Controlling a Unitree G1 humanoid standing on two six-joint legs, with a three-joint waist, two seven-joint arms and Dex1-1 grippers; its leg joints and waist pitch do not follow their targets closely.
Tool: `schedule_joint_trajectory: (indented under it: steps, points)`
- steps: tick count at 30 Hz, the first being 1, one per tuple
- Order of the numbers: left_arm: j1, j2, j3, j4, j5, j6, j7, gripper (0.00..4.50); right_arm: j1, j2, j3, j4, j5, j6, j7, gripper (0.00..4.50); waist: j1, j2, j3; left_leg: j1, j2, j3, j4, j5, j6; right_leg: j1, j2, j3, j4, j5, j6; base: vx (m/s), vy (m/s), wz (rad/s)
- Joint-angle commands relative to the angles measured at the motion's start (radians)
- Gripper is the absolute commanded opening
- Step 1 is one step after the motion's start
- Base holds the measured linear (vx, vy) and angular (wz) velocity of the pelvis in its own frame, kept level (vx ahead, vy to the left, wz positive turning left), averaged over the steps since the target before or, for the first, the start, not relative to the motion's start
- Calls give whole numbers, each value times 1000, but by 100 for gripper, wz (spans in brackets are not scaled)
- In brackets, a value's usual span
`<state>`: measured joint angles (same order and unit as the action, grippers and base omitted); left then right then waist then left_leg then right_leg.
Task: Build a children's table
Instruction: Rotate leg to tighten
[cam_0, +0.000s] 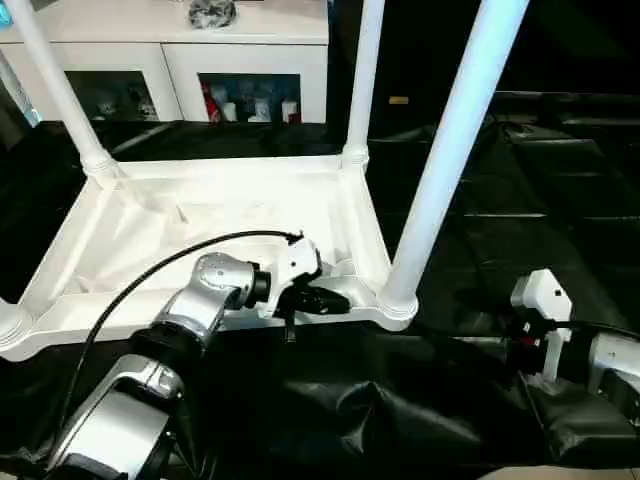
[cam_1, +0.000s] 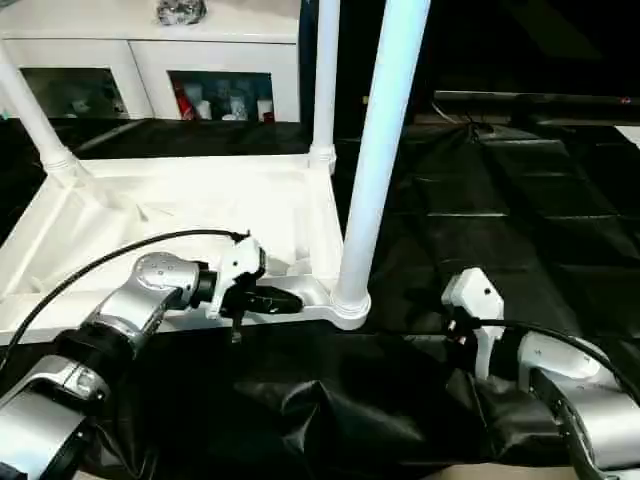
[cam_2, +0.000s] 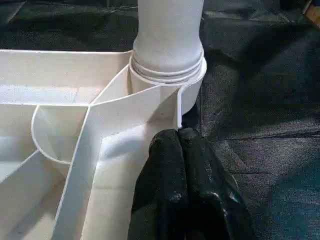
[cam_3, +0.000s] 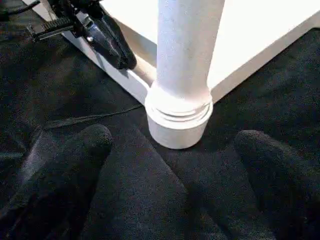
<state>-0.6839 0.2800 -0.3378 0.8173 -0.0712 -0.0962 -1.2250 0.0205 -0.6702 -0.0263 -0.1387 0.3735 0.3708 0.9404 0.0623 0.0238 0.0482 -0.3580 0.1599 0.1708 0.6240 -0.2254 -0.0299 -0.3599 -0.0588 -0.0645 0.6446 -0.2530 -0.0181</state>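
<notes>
The white plastic tabletop (cam_0: 215, 225) is lying upside down on a black cloth (cam_0: 400, 410), its ribbed underside facing up. White tube legs are standing in its corner sockets: one at the far left corner (cam_0: 50, 80), one at the far right corner (cam_0: 365, 75), and a thick-looking one at the near right corner (cam_0: 450, 150), leaning slightly to the right as it rises. The near left corner socket (cam_0: 10, 325) is sitting at the picture's edge.

The left gripper (cam_0: 335, 300) is reaching in over the near rim of the tabletop, its two black fingers (cam_2: 185, 190) pressed together and clenched with the thin near rim wall pinched between them. Their tips are closed on the near rim wall, just beside the near right corner socket (cam_2: 172, 82).

The right gripper (cam_3: 172, 145) is resting low over the cloth to the right of the tabletop, pointing at the base of the near right leg. Its fingers (cam_3: 75, 155) are spread wide apart and grasping nothing, standing well short of the socket ahead.

A white glass-door cabinet (cam_0: 170, 60) is standing beyond the far edge of the cloth, with small colourful items behind its doors.
</notes>
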Motion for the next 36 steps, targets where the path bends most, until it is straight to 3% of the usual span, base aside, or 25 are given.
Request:
schedule_joint_trajectory:
  steps: [1,6,10,23,31,36]
  points:
    - [-9,6,-14,26,33,-8,-4,10,4,-12,9,-7,-13,-2,5,450,5,-11,-50,0,83,-35,-78,-97,92,46,-112,64,-91,-5,-270,0,0,0]
    - [-27,0,12,57,20,12,-6,58,5,-14,11,-8,-13,-2,7,450,4,-12,-50,1,83,-34,-79,-105,86,44,-113,64,-92,-24,-268,0,0,0]
    - [-29,5,11,66,38,-31,13,93,5,-15,14,-9,-11,0,12,450,4,-14,-49,-1,83,-35,-80,-100,91,44,-113,65,-92,-21,-266,0,0,0]
    - [-37,20,14,112,63,-48,3,93,6,-10,21,7,-15,-7,27,450,3,-13,-46,-2,83,-35,-82,-114,89,42,-114,65,-98,-51,-261,0,0,0]
    - [-47,32,-2,123,89,-50,-20,16,1,-9,25,34,-22,-22,35,450,0,-14,-43,0,84,-35,-86,-136,77,40,-116,67,-104,-98,-257,0,0,0]
    - [-58,45,-14,127,107,-49,-31,7,-4,-7,25,49,-30,-33,41,450,-1,-13,-43,0,85,-36,-87,-137,78,39,-115,67,-103,-98,-253,0,0,0]
